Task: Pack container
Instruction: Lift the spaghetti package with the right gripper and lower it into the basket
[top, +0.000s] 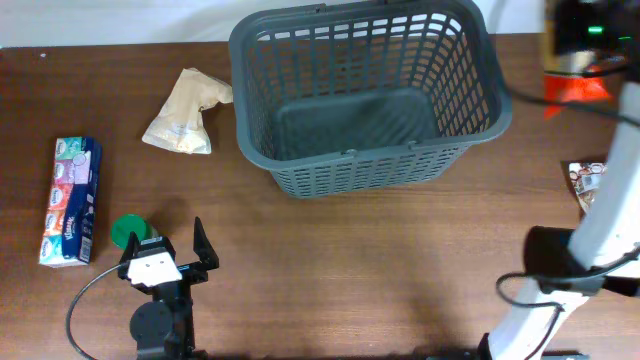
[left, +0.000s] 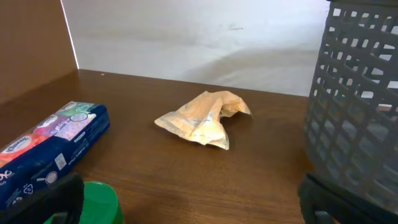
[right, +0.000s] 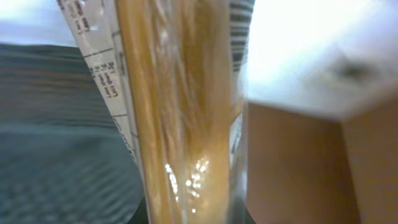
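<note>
The container (top: 365, 95), a large dark grey slotted basket, stands at the back centre with nothing inside; its wall (left: 357, 106) fills the right of the left wrist view. My left gripper (top: 163, 252) (left: 193, 208) rests open near the front left, with bare table between its fingers. A green round cup (top: 127, 231) (left: 99, 202) sits just beyond its left finger. My right gripper (right: 186, 211) is shut on a clear packet of yellow pasta strands (right: 180, 112), which fills its view. In the overhead view that gripper is partly cut off at the top right corner.
A crumpled tan packet (top: 185, 110) (left: 202, 118) lies left of the basket. A blue tissue pack (top: 70, 200) (left: 50, 146) lies at the far left. A printed wrapper end (top: 583, 178) shows beside the right arm (top: 600, 230).
</note>
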